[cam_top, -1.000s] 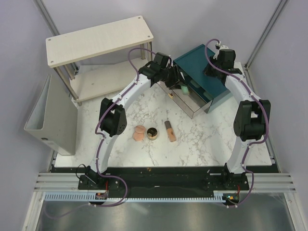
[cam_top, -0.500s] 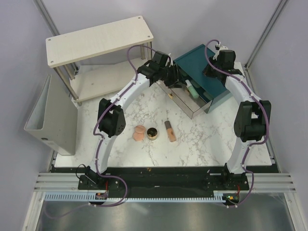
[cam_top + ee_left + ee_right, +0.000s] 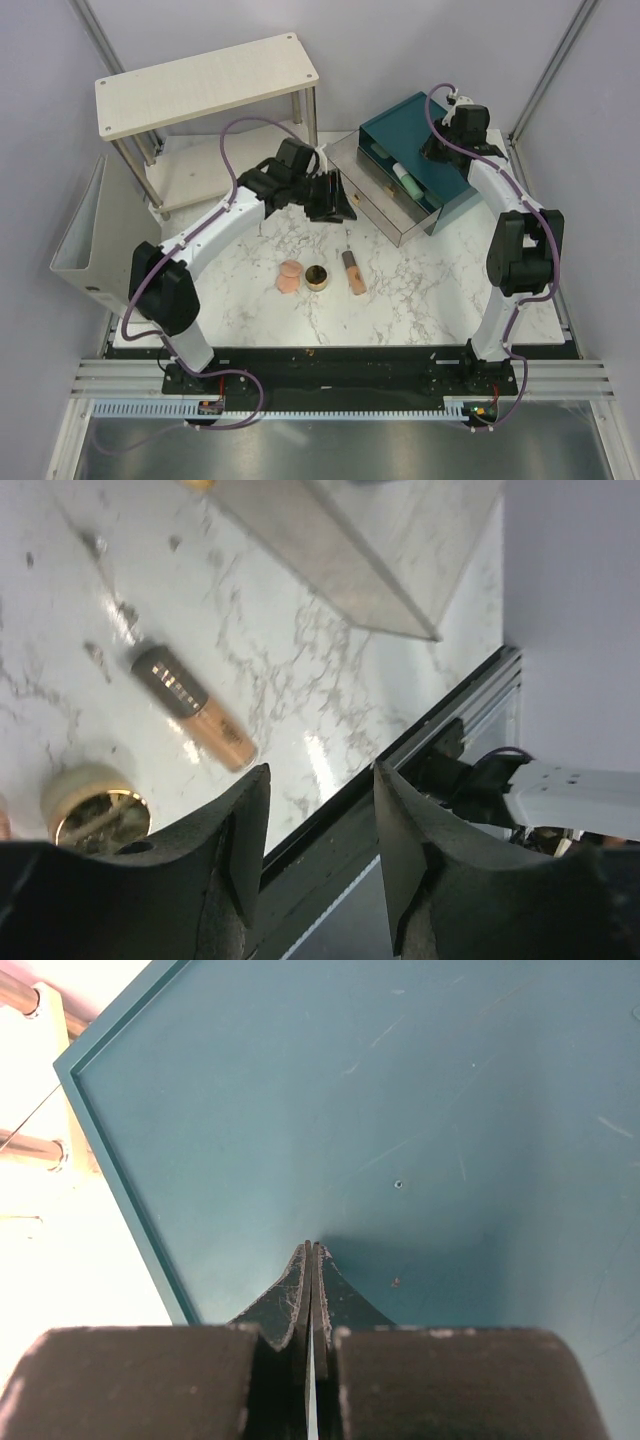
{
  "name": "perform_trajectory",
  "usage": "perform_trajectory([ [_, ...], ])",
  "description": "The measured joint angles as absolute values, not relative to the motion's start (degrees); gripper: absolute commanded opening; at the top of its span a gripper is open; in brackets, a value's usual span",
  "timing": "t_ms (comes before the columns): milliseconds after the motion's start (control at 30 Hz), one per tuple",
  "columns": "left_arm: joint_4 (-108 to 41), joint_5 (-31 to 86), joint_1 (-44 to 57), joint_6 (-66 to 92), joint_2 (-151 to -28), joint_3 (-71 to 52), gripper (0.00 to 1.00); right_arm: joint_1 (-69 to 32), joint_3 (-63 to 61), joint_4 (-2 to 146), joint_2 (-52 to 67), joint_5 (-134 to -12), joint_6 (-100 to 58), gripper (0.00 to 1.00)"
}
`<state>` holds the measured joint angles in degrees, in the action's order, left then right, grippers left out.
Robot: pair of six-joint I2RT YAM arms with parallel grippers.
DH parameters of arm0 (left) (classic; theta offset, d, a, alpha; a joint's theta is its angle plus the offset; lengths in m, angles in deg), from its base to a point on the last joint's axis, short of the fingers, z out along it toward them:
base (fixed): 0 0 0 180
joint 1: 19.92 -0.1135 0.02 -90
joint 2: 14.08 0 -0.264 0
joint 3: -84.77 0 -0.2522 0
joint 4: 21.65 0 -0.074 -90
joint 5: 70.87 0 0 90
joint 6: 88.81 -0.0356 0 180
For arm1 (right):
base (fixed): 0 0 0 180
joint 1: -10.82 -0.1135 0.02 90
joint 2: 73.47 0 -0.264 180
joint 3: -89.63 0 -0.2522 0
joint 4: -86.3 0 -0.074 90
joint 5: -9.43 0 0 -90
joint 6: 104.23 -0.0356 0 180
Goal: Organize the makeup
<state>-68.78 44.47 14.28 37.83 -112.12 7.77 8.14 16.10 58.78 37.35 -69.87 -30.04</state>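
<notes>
We find the sponge [image 3: 289, 276], pot [image 3: 316, 277] and tube [image 3: 353, 272] in a row on the surface [image 3: 420, 290], left to right; behind them, to the right, the drawer [image 3: 372, 205] juts from the box [image 3: 425, 130], nothing lying in it; the shelf unit [image 3: 205, 85] stands back left.

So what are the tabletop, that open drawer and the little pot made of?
Tabletop: marble or marble-look laminate, white with grey veins and glossy glare. Drawer: clear acrylic or mirrored metal; its smooth greyish walls leave that open. Pot: shiny gold rim, likely metallised plastic, though it could be metal.
</notes>
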Motion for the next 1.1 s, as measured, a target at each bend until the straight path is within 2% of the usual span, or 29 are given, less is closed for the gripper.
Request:
perform_trajectory([
  [200, -70.4, 42.0, 15.8, 39.4, -115.9, 0.3, 0.54, 8.0, 14.8, 59.7, 36.7, -69.8, -30.1, 0.00],
  [567, -73.7, 36.1, 20.8, 40.4, -128.6, 7.1, 0.54, 8.1, 13.4, 60.6, 36.0, -68.8, -30.0, 0.00],
  [1100, -78.7, 30.4, 21.5, 45.7, -131.3, 5.7, 0.55, 8.0, 11.7, 62.3, 35.2, -68.3, -30.1, 0.00],
])
